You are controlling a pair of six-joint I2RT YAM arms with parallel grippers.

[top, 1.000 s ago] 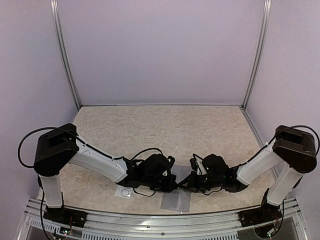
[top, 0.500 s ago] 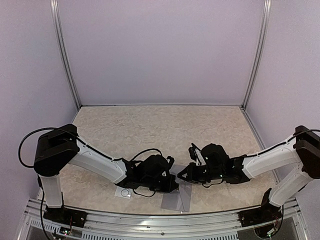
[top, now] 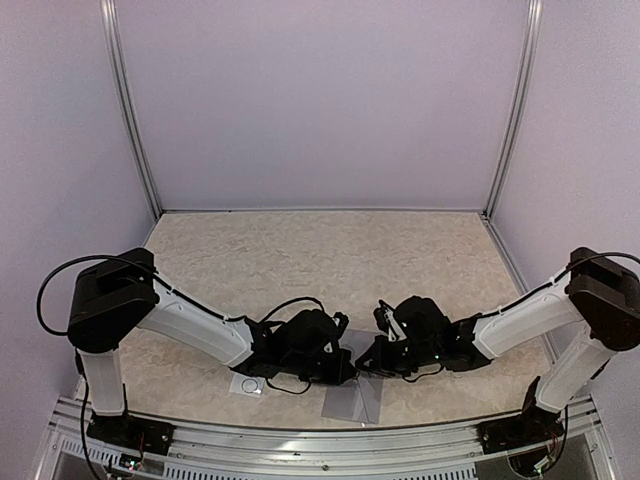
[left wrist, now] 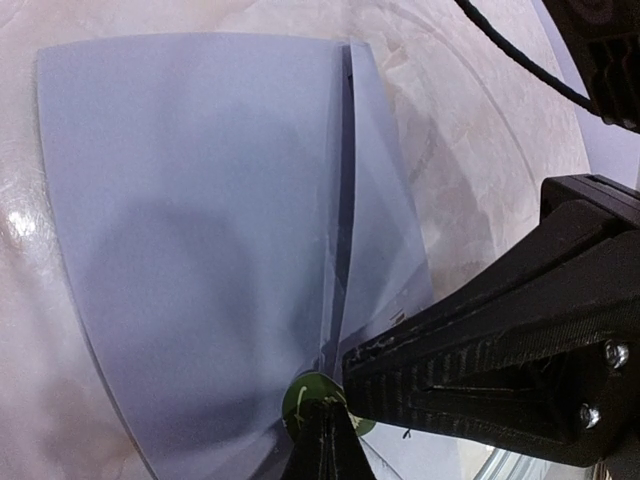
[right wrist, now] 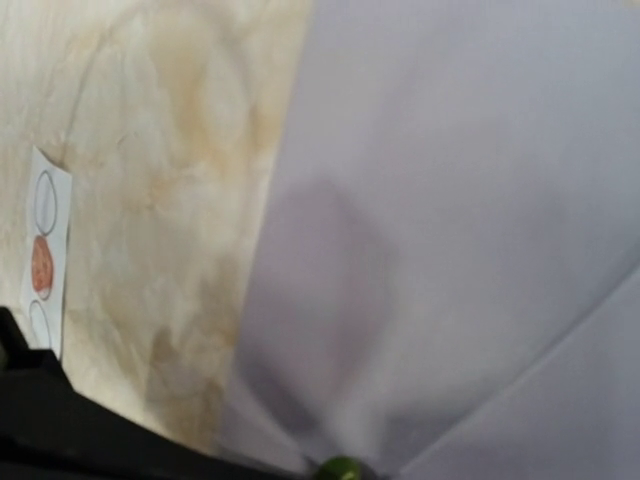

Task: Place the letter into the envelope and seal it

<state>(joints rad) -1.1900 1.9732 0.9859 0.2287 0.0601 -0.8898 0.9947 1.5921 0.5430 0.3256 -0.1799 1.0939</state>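
Observation:
The grey envelope (top: 352,402) lies flat at the table's near edge, between the two arms. In the left wrist view it (left wrist: 200,220) fills the frame, with its flap folded down. A small green sticker (left wrist: 305,400) sits at the flap's point. My left gripper (left wrist: 325,445) is shut, its tip resting on that sticker. My right gripper (left wrist: 400,370) reaches in from the right, fingers together, its tip beside the sticker. In the top view the left gripper (top: 340,368) and right gripper (top: 368,360) almost meet over the envelope. The letter is hidden.
A small white sticker card (top: 247,384) lies left of the envelope; in the right wrist view it (right wrist: 45,250) shows one orange sticker and empty circles. The marbled table (top: 320,260) stretches back to purple walls. A metal rail runs along the near edge.
My right arm swung its elbow outward, then partly back, and its gripper shifted slightly left over the envelope. The left arm and the envelope have not moved.

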